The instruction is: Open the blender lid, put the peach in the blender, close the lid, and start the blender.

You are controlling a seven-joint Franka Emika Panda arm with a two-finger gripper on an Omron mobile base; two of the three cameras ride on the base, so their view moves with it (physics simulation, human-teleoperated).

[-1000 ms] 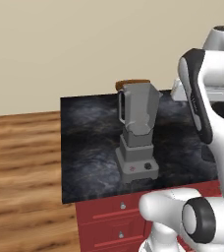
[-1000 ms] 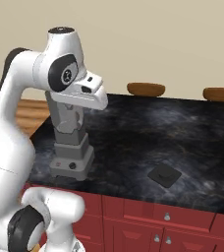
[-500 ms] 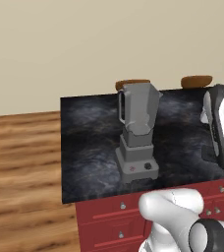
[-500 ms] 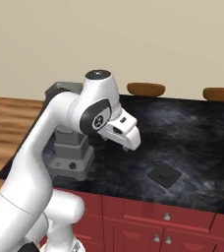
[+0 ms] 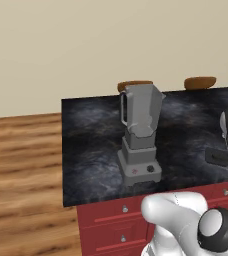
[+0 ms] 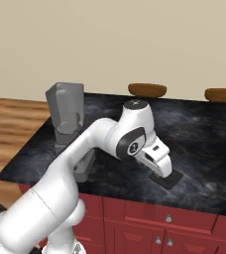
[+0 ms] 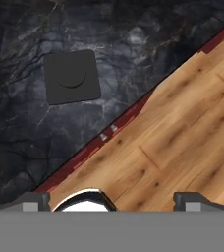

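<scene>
- Blender: upright on the black counter, jar mouth open.
- Blender lid: flat on the counter near its front edge, well apart from the blender.
- Gripper: fingertips set wide apart, holding nothing, hovering beside the lid.
- Advice: find the peach before descending; avoid snagging the lid.
- Peach: position cannot be told; jar interior hidden.

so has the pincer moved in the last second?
Yes. In the right base view it swung from beside the blender rightward and down, and now hangs over the lid lying on the counter.
</scene>
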